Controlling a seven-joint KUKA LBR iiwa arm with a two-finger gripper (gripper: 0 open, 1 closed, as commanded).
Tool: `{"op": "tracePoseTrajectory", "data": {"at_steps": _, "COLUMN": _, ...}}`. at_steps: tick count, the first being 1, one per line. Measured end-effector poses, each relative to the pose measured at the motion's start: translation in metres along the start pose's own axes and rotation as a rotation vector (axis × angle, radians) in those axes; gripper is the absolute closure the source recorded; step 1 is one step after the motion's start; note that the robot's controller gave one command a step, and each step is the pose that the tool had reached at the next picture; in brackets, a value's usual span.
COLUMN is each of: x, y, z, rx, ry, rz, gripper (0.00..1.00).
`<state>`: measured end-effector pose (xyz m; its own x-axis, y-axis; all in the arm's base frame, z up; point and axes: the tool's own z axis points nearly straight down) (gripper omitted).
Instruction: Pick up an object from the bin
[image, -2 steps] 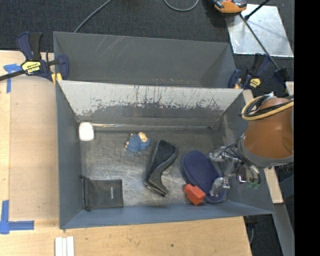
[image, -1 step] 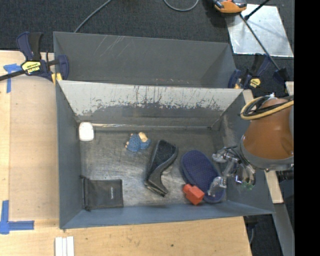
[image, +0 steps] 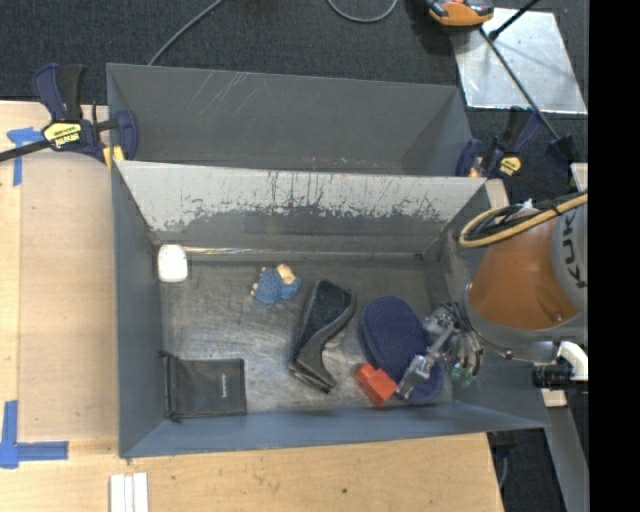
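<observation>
Near right corner of bin (image: 300, 432): small red block (image: 375, 384), pincer (image: 428, 362) just beside it over a dark blue rounded pad's (image: 388, 330) edge, grip state cannot tell; black shoe-shaped piece (image: 322, 335) left, farther.

The black shoe (image: 322, 333) lies mid-floor in the bin (image: 140, 300). Just right of it, the blue pad (image: 385, 330), the red block (image: 374, 383) and the tool (image: 420, 372) are packed close against the right wall, with little room between them. Left of the shoe, bare floor runs to the black wallet (image: 206, 386) at the near-left corner and the white block (image: 172, 263) at the far-left one. Behind and left of the shoe, a small blue toy (image: 270, 288) narrows the strip along the back wall.
</observation>
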<state>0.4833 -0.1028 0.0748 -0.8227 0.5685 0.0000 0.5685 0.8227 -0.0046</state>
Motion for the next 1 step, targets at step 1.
{"op": "tracePoseTrajectory", "data": {"at_steps": 1, "x": 0.0174, "y": 0.0297, "z": -0.0006, "rx": -0.004, "ry": -0.005, "rz": 0.246, "gripper": 0.0}}
